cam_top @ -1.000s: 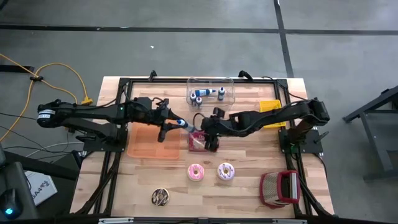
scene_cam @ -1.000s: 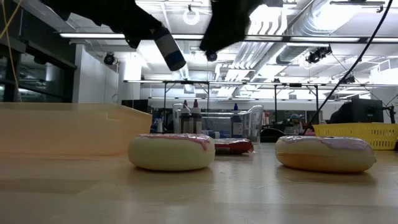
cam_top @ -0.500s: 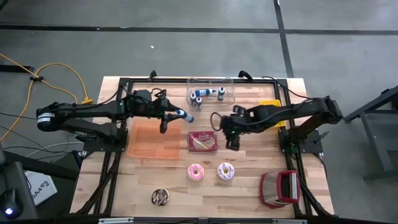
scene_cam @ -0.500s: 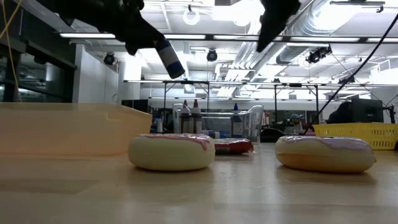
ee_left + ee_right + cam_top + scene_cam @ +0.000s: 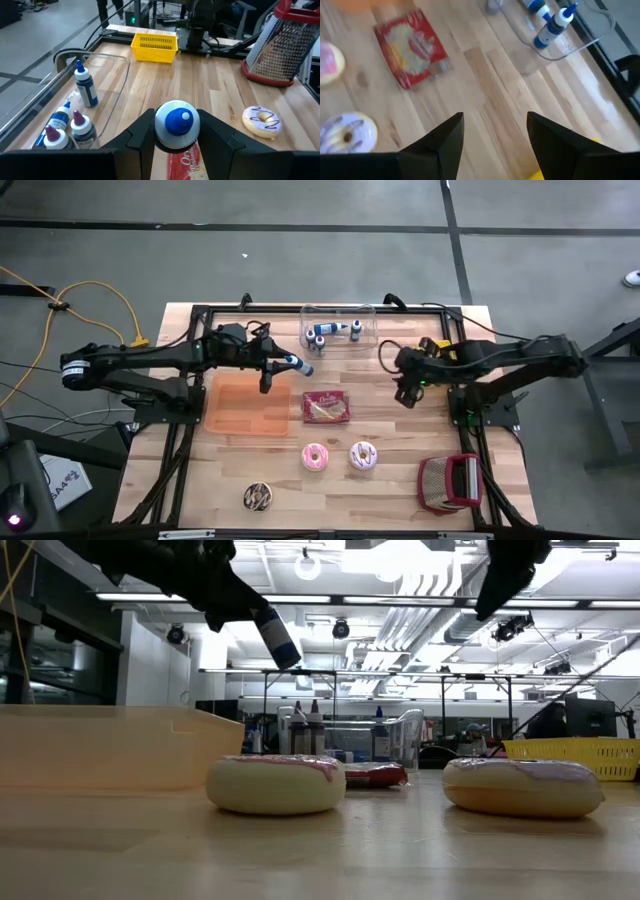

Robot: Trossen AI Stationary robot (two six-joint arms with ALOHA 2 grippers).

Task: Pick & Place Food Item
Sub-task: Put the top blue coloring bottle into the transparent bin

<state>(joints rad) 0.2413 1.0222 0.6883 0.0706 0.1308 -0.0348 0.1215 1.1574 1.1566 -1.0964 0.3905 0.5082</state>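
On wooden slat table (image 5: 400, 440), left claw (image 5: 284, 367) gripping blue-capped bottle (image 5: 297, 365), right claw (image 5: 408, 388) wide, empty.

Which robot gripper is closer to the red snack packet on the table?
Left. The left gripper, holding a blue-capped bottle, hovers high and to one side of the red snack packet. The right gripper hangs open, farther off to its other side.

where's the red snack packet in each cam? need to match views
High: red snack packet mid-table, beside the orange tray.
Low: red sliver behind the pink donut.
Left wrist: bottom edge, under the held bottle.
Right wrist: upper left.
Shared landmark: purple donut.
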